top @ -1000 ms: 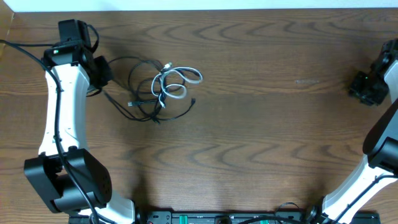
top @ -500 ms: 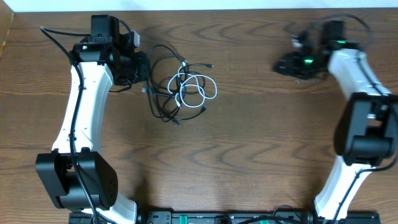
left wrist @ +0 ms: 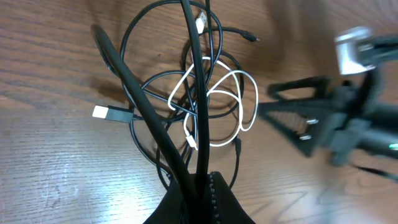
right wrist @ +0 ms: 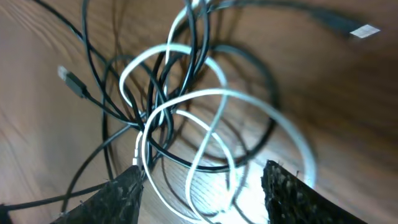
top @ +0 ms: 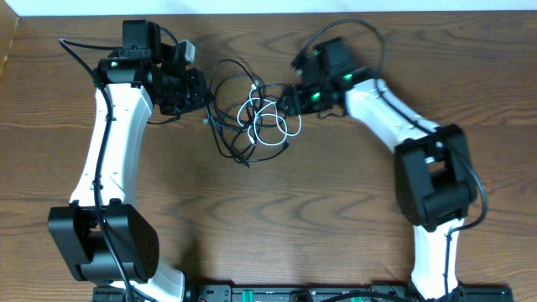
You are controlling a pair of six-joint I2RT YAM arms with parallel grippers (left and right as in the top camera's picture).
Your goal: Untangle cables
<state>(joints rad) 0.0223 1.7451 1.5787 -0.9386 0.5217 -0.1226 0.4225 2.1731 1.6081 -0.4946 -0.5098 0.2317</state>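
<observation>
Roughly, the cables lie left-to-right, pinched by left end effector.

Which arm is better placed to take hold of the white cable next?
Probably right: the right gripper is open over the white cable, while the left gripper is shut on black cables.

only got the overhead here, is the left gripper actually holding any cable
observer: yes, the left gripper is shut on black cables that run up out of its fingers
operator: has the right one grabbed anything
observer: no, the right gripper is open, a loop of the white cable lies between its fingers, unpinched
operator: any plug end loose
observer: a flat plug with a pale tip lies on the table beside the black loops
</observation>
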